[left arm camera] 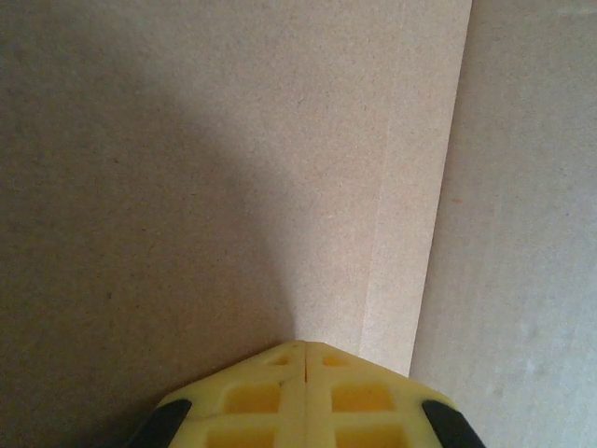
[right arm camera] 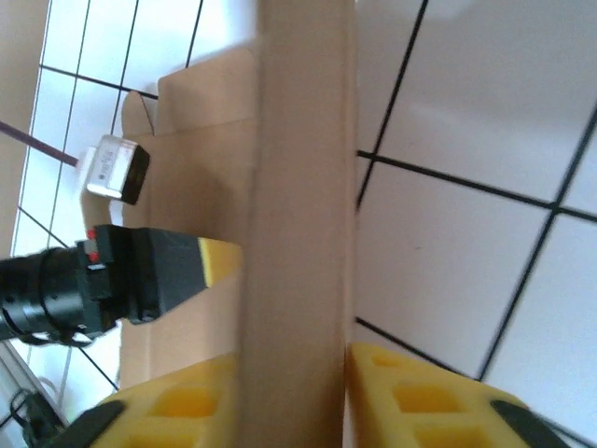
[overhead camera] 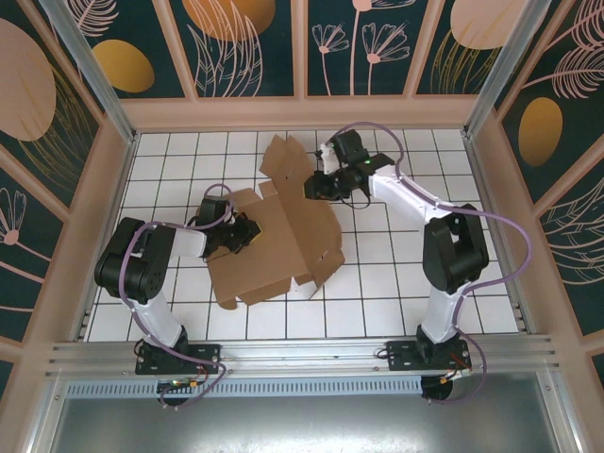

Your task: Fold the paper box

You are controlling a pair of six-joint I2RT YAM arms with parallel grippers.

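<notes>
The paper box (overhead camera: 283,247) is a brown cardboard sheet lying partly folded on the white tiled floor, with a flap (overhead camera: 285,162) raised at its right side. My left gripper (overhead camera: 243,231) is shut, and its tips (left arm camera: 306,345) press down on a flat panel of the paper box (left arm camera: 233,140) beside a crease. My right gripper (overhead camera: 317,185) is opening around the raised flap (right arm camera: 298,187). The cardboard stands upright between its two yellow fingers (right arm camera: 420,392). In the right wrist view, the left gripper (right arm camera: 191,263) rests on the panel behind that flap.
White tiled floor (overhead camera: 396,283) lies open to the right of the box and along its near side. Dark patterned walls (overhead camera: 302,111) close in the cell at the back and both sides. A metal rail (overhead camera: 302,351) runs along the near edge by the arm bases.
</notes>
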